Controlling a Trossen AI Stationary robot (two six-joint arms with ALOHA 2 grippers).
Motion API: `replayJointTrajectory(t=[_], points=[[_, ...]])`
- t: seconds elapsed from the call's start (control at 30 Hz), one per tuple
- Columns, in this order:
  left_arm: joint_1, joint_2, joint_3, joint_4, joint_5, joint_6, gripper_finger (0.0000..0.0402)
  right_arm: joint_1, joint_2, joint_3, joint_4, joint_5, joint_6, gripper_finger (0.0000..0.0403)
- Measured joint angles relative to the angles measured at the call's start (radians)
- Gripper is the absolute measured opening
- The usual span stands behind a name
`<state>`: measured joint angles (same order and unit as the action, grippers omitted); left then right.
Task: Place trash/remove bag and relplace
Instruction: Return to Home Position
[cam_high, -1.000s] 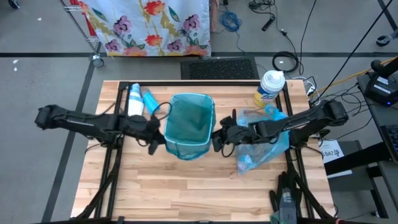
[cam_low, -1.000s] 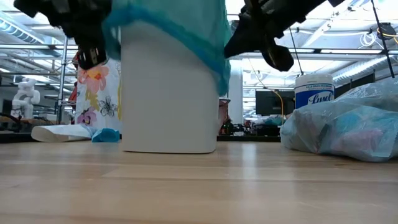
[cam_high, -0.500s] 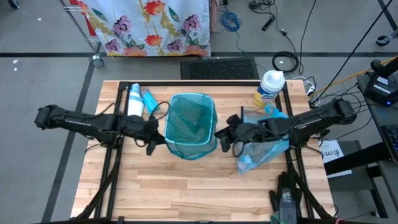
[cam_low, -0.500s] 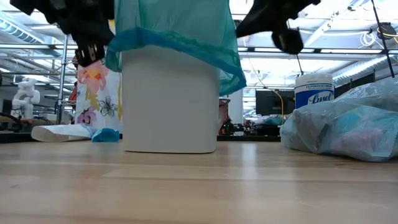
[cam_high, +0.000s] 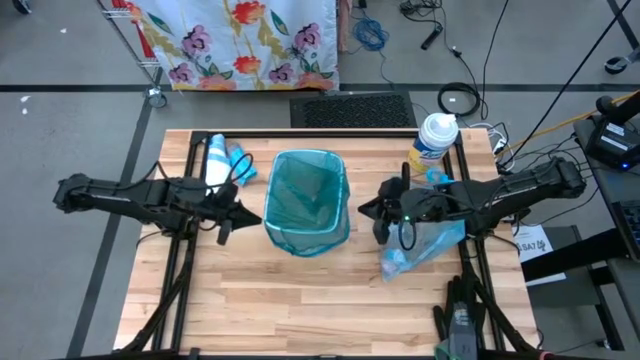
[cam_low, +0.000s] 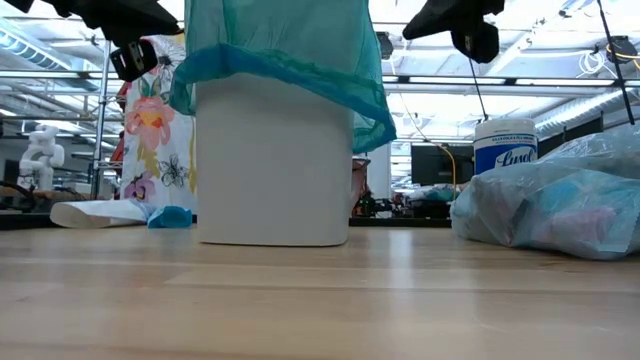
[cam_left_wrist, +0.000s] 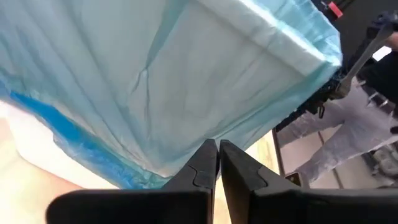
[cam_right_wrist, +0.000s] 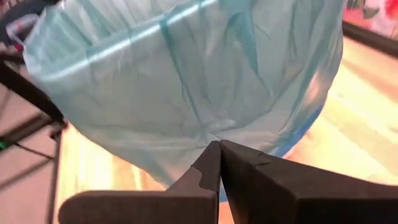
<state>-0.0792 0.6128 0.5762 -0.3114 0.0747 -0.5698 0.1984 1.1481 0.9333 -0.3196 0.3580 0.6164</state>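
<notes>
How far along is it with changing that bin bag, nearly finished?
Nearly finished. Done: the teal bag lines the white bin, its edge folded over the rim, and the full pale-blue bag lies beside it. In hand: nothing; the left gripper and right gripper are shut and empty, either side of the bin. Left: probably only parking the arms.

Bright, even light falls from above on the bench (cam_high: 300, 290). Its pale boards show no hard glare, and the arms throw only faint, soft-edged shadows on it. In the low view the ceiling lights (cam_low: 430, 105) burn white behind everything, so the left hand (cam_low: 130, 62) and the right hand (cam_low: 475, 42) read as black silhouettes, and the white bin (cam_low: 272, 170) faces the camera in dull shade. The near boards carry a pale sheen. In both wrist views light glows through the teal bag (cam_left_wrist: 186, 81), leaving the dark fingers (cam_left_wrist: 202, 168) almost featureless.
</notes>
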Motion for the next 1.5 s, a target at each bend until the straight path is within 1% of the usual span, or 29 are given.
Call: replayJointTrajectory(t=[0.13,0.23,0.3,0.37,0.43,0.5,0.63,0.7,0.77,0.9,1.03,1.1,1.13,1.2,1.3,1.5], points=[[0.000,-0.009,0.000,0.001,-0.001,0.114,0.0023,-0.018,0.000,0.000,-0.002,0.037,-0.128,0.0000],[-0.001,-0.011,0.000,-0.011,0.009,0.341,0.0023,-0.024,0.004,0.000,-0.070,0.033,-0.223,0.0000],[-0.002,-0.019,0.000,-0.041,0.021,0.422,0.0023,-0.018,0.008,-0.005,-0.129,0.028,-0.238,0.0000],[-0.002,-0.034,-0.006,-0.041,0.008,0.442,0.0024,-0.019,0.003,-0.051,-0.117,0.027,-0.235,0.0000],[-0.002,-0.052,-0.029,-0.035,-0.032,0.449,0.0024,-0.021,-0.006,-0.133,-0.059,0.028,-0.217,0.0000],[-0.002,-0.081,-0.065,-0.033,-0.060,0.447,0.0024,-0.021,-0.014,-0.240,0.062,0.014,-0.192,0.0000],[-0.002,-0.167,-0.180,0.041,-0.077,0.446,0.0024,-0.021,-0.044,-0.447,0.388,-0.080,-0.199,0.0000],[-0.002,-0.222,-0.245,0.080,-0.077,0.451,0.0024,-0.023,-0.067,-0.526,0.518,-0.084,-0.206,0.0000],[-0.002,-0.285,-0.308,0.078,-0.078,0.451,0.0024,-0.031,-0.105,-0.592,0.604,-0.087,-0.219,0.0000],[-0.002,-0.425,-0.398,0.082,-0.086,0.456,0.0024,-0.062,-0.203,-0.698,0.646,-0.103,-0.242,0.0000],[-0.001,-0.560,-0.443,0.074,-0.135,0.558,0.0024,-0.092,-0.330,-0.787,0.727,-0.106,-0.312,0.0000],[-0.001,-0.612,-0.465,0.066,-0.146,0.579,0.0024,-0.107,-0.399,-0.842,0.770,-0.108,-0.320,0.0000],[-0.001,-0.613,-0.469,0.061,-0.152,0.578,0.0024,-0.112,-0.431,-0.870,0.790,-0.114,-0.317,0.0000],[-0.001,-0.613,-0.470,-0.028,-0.148,0.543,0.0024,-0.124,-0.489,-0.923,0.782,-0.126,-0.288,0.0000],[-0.001,-0.596,-0.466,-0.048,-0.148,0.532,0.0024,-0.133,-0.552,-0.922,0.692,-0.130,-0.277,0.0000],[-0.001,-0.605,-0.464,-0.057,-0.181,0.551,0.0024,-0.143,-0.606,-0.919,0.681,-0.129,-0.343,0.0000]])
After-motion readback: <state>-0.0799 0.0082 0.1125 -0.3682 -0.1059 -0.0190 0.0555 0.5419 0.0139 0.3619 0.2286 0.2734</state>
